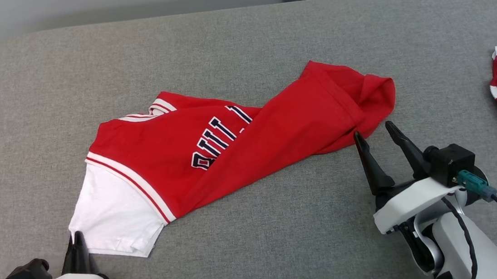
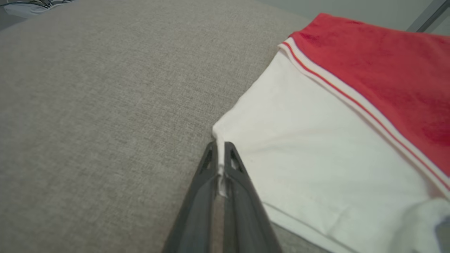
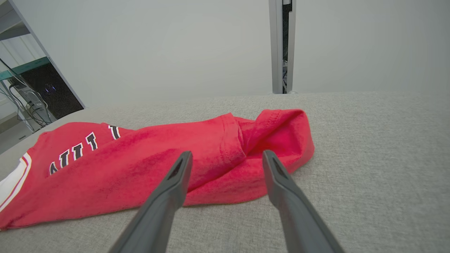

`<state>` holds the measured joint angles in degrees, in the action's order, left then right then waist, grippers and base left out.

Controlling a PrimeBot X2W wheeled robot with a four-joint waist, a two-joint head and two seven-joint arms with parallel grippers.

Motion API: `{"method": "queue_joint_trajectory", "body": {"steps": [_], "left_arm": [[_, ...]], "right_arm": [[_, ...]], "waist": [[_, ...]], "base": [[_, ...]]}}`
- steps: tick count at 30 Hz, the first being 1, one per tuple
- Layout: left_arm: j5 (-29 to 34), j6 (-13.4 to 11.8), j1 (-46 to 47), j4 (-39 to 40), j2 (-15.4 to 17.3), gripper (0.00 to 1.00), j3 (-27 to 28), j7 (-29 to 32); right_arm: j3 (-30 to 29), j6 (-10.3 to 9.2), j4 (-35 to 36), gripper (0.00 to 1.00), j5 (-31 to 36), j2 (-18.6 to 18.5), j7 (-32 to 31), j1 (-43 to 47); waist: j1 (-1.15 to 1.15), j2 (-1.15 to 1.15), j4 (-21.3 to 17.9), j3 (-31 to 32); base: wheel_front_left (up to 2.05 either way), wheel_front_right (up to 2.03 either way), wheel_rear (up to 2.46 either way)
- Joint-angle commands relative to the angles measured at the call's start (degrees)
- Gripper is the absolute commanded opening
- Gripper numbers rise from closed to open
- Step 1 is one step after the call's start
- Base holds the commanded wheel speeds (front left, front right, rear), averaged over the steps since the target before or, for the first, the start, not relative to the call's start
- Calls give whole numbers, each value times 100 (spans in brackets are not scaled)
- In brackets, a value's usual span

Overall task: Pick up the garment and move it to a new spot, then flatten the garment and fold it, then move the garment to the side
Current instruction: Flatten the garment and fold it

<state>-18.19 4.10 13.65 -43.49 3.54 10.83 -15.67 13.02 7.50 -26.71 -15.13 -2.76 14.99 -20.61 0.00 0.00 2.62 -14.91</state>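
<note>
Your red jersey (image 1: 232, 159) lies rumpled mid-way across the grey padded surface (image 1: 238, 35), with its white sleeve (image 1: 110, 216) toward the near left corner. Your left gripper (image 1: 77, 240) is pressed together, pinching that sleeve's corner. Your right gripper (image 1: 371, 130) stands spread just beside the jersey's bunched red end and seems not to touch it.
</note>
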Motion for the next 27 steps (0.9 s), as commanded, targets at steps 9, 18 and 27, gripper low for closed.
{"method": "queue_joint_trajectory", "body": {"steps": [9, 18, 27], "left_arm": [[-159, 195, 137, -208, -121, 0, -479, 118], [-153, 191, 192, -17, -132, 0, -717, 124], [0, 179, 157, 623, -62, 0, -607, 56]], "right_arm": [[-122, -1, -249, 100, 18, -31, 26, -387], [-164, -1, -649, 20, -58, -32, 26, -594], [-213, -2, -336, 0, -369, -37, 27, -569]], "waist": [[0, 0, 198, -204], [0, 0, 300, -316], [0, 0, 296, -191]], "base": [[0, 0, 0], [0, 0, 0], [0, 0, 0]]}}
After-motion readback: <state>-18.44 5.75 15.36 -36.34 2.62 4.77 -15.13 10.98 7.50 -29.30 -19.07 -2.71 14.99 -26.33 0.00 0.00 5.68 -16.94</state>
